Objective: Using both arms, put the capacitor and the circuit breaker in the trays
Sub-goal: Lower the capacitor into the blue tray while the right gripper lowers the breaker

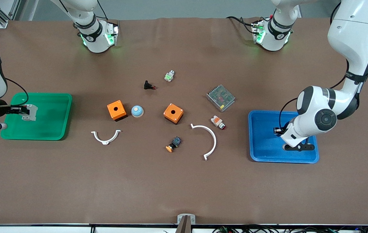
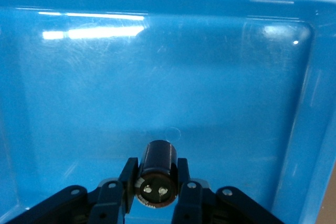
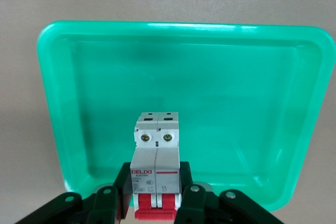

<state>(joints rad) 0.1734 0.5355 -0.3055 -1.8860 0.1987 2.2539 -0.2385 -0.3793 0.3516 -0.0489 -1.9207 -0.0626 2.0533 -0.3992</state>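
Note:
My left gripper [image 2: 156,183] is shut on the capacitor [image 2: 156,170], a small black cylinder, low over the floor of the blue tray [image 2: 157,77]. In the front view this gripper [image 1: 279,131] is over the blue tray [image 1: 261,142] and the capacitor is visible just beside the arm. My right gripper [image 3: 156,195] is shut on the circuit breaker [image 3: 156,150], a white-grey block with red toggles at the finger end. It holds the block over the green tray [image 3: 236,103]. In the front view the right gripper [image 1: 18,110] and circuit breaker [image 1: 30,113] are over the green tray [image 1: 51,116].
Between the trays lie two orange boxes [image 1: 116,110] [image 1: 173,113], a blue dome [image 1: 137,111], a black push-button [image 1: 149,85], a green-white piece [image 1: 169,76], a metal mesh box [image 1: 220,97], a white-orange button [image 1: 218,122], an orange-tipped button [image 1: 173,144] and two white curved brackets [image 1: 105,137] [image 1: 208,139].

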